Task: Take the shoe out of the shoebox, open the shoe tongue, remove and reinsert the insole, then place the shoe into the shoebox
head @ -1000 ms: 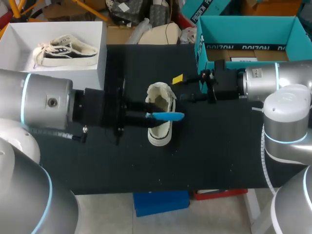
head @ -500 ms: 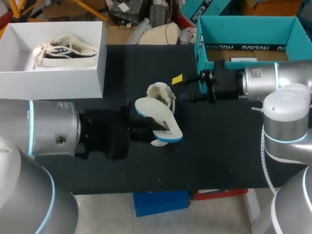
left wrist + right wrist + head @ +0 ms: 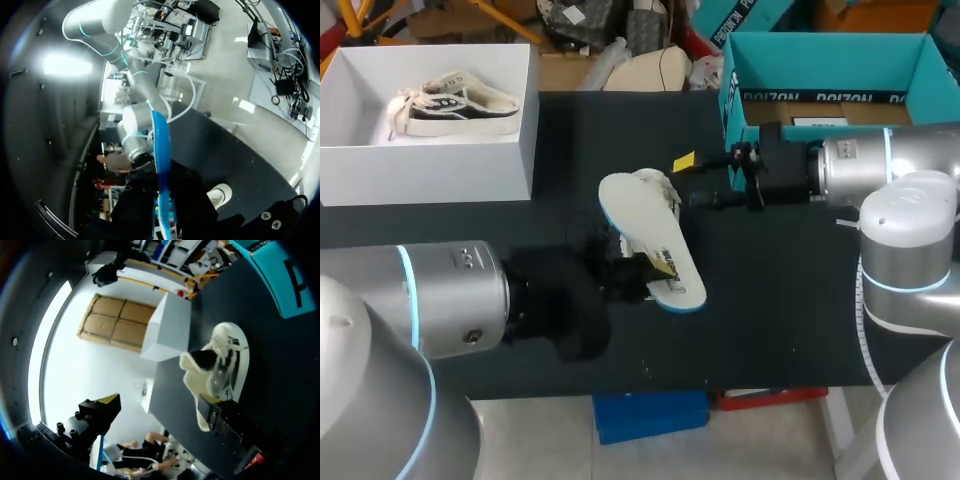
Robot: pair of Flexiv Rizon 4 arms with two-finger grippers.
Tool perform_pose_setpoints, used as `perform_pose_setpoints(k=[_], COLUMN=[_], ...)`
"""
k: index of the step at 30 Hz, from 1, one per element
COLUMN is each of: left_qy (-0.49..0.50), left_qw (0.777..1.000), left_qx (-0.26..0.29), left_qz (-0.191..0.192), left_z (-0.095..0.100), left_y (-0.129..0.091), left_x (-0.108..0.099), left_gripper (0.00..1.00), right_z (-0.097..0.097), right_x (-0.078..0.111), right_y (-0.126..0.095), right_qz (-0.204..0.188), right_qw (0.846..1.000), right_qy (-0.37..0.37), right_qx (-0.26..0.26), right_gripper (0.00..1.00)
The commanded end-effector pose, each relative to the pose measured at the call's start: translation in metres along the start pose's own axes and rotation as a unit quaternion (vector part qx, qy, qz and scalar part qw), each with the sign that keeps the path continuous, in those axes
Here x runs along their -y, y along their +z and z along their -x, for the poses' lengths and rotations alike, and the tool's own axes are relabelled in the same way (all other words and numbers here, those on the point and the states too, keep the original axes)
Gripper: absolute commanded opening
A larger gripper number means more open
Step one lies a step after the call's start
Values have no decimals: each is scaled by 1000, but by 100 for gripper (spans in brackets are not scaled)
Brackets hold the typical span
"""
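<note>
Insole (image 3: 650,238): pinched between the fingers of the left claw (image 3: 655,272), held above the worktop (image 3: 790,300), far end over the shoe.
Shoe (image 3: 660,186): on the worktop, ahead of the left claw, partly under the insole; just ahead of the right claw (image 3: 694,182), fingers spread apart.
Shoebox (image 3: 820,50): beside the right claw, at the worktop's far edge, behind the right arm.
Second box (image 3: 430,175): well apart from the left claw, on its far side; another shoe (image 3: 455,103) inside.
</note>
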State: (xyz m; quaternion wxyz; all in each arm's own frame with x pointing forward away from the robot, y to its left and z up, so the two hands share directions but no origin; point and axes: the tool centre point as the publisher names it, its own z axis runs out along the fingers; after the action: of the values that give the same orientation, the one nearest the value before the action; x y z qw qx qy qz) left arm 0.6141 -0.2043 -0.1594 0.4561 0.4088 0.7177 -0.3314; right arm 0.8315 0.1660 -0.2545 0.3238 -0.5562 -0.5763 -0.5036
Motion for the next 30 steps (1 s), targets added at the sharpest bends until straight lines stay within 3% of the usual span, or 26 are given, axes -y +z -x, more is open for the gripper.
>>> perform_pose_setpoints(k=[1, 8, 16, 30], left_qy=[-24, -20, -4, -4], left_qw=[987, 974, 952, 952], left_qx=[153, 217, 275, 275], left_qz=[-30, -54, -134, -134], left_z=[-41, -74, -90, -90], left_y=[-27, -19, -18, -18], left_x=[-5, -27, -43, -43], left_gripper=[0, 0, 0, 0], right_z=[0, 0, 0, 0], right_x=[1, 1, 1, 1], right_y=[2, 2, 2, 2], right_qz=[2, 2, 2, 2], right_qw=[1000, 1000, 1000, 1000], right_qy=[0, 0, 0, 0], right_qx=[0, 0, 0, 0], right_gripper=[100, 100, 100, 100])
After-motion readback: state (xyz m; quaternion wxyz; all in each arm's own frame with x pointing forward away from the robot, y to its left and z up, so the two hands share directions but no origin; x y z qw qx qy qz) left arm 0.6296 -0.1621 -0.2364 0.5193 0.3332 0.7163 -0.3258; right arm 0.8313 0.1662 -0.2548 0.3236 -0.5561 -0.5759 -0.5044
